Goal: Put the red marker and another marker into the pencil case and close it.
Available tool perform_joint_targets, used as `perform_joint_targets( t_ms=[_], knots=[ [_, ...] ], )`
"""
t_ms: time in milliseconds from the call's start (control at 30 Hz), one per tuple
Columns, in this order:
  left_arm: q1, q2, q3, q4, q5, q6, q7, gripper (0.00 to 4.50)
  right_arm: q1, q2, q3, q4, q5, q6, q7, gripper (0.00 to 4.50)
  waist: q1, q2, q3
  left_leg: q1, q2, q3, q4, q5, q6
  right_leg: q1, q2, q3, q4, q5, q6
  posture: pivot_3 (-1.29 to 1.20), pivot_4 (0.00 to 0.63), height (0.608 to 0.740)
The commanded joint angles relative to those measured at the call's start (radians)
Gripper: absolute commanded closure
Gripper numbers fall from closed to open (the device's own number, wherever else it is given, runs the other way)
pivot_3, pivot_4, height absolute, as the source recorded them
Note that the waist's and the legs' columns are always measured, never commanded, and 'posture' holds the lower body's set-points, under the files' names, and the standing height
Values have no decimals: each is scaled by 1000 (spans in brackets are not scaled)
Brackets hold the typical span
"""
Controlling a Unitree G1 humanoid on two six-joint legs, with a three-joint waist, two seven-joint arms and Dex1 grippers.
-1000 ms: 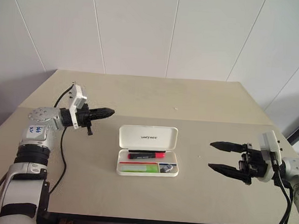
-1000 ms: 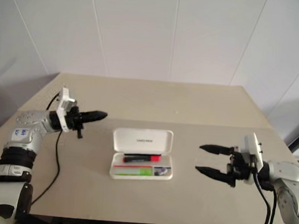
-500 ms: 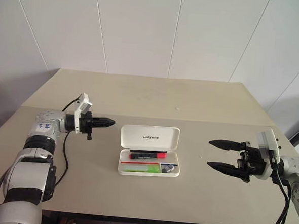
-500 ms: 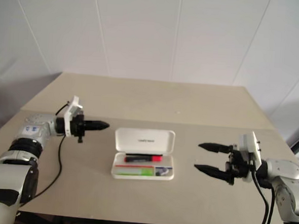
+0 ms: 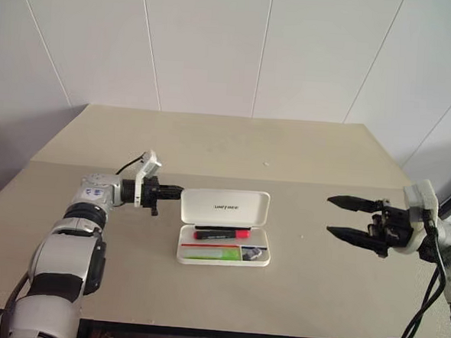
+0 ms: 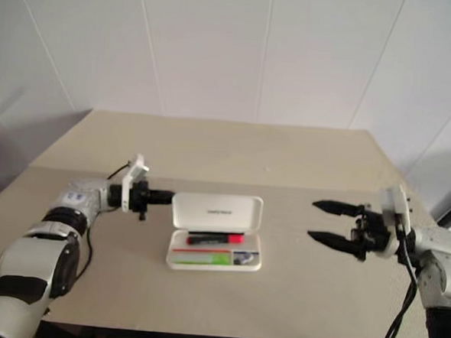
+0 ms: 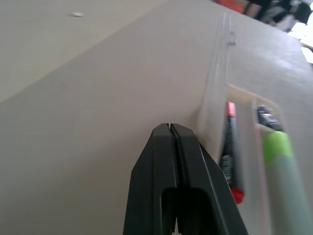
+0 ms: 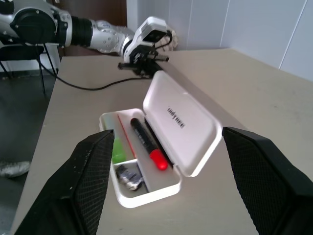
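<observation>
The white pencil case [image 5: 260,261] lies open mid-table, its lettered lid [image 5: 225,208] standing up at the back. In its tray the red marker [image 5: 221,233] lies lengthwise, and another marker [image 5: 222,254], light green, lies in front of it. My left gripper [image 5: 177,189] is shut and empty, pointing right, its tip right at the lid's left edge; I cannot tell whether it touches. The left wrist view shows the shut fingertips [image 7: 169,128] beside the lid and both markers. My right gripper [image 5: 331,214] hovers open and empty, well to the right of the case, pointing at it.
A small dark item [image 5: 255,253] sits in the tray's right compartment. The beige table [image 5: 212,141] has a seam across its middle and ends at a white panelled wall. The left arm's black cable [image 5: 122,168] lies on the table.
My left gripper has come down and to the right, from a little left of the case up to the lid's left edge. The right gripper has drifted slightly right, still open.
</observation>
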Motion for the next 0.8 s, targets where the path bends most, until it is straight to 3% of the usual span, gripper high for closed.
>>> perform_joint_targets(
  t_ms=[33, 233, 567, 800],
  knots=[
    [-22, 0, -16, -25, 18, 7, -90, 4476, -40, -45, -11, 63, 22, -24, 95, 0, 0, 0, 0, 0, 0, 0, 0, 0, 0, 0, 0, 0, 0, 0, 0, 0, 150, 740],
    [-23, 2, -61, -54, 28, 14, -200, 4476, -79, -79, 40, 133, 42, -65, 97, 0, -3, 0, 0, 0, 0, 0, -1, 0, 0, 0, 0, 0, -1, 0, 0, 0, 150, 740],
    [52, 82, -411, -320, -182, 39, -205, 4476, -66, -104, 101, 145, 90, -98, 97, 0, -5, 0, 0, 0, 0, 0, -1, 0, 0, -1, 0, 1, 0, 0, 0, 0, 150, 740],
    [108, 104, -563, -469, -192, -14, -205, 4476, -67, -137, 115, 147, 159, -102, 97, 0, -3, 1, 0, 0, 0, 0, -1, 0, 0, 0, 0, 1, 0, 0, 0, 0, 150, 740]
  ],
)
